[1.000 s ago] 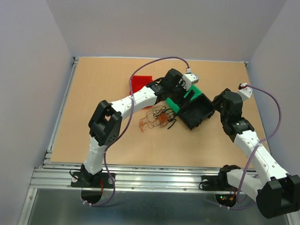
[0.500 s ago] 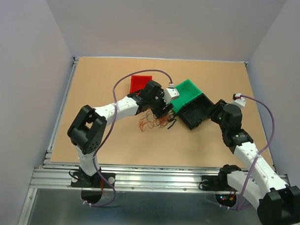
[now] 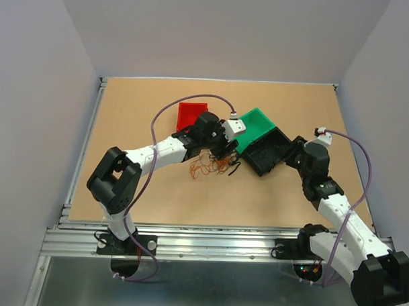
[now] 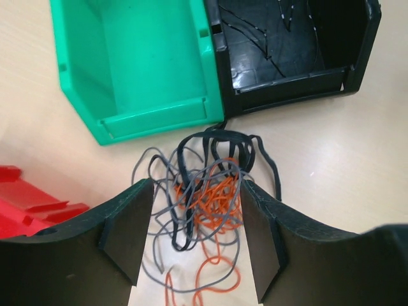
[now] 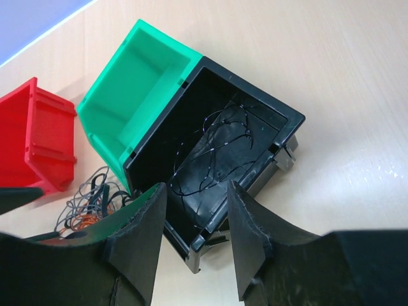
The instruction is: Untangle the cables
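The left gripper (image 4: 194, 213) hangs open, its fingers on either side of the cables (image 4: 213, 204), a black, grey and orange tangle on the desk (image 3: 138, 124), just on the near side of the green bin (image 4: 140, 57) and black bin (image 4: 287, 86). The right gripper (image 5: 194, 213), also open, hovers by the black bin, which holds thin black wires (image 5: 220, 150). A red bin (image 3: 190, 113) sits far-left of the tangle.

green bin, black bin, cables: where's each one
green bin (image 4: 153, 57), left wrist view, bare floor
black bin (image 4: 287, 86), left wrist view, wall facing the tangle
cables (image 4: 213, 194), left wrist view, middle of the tangle
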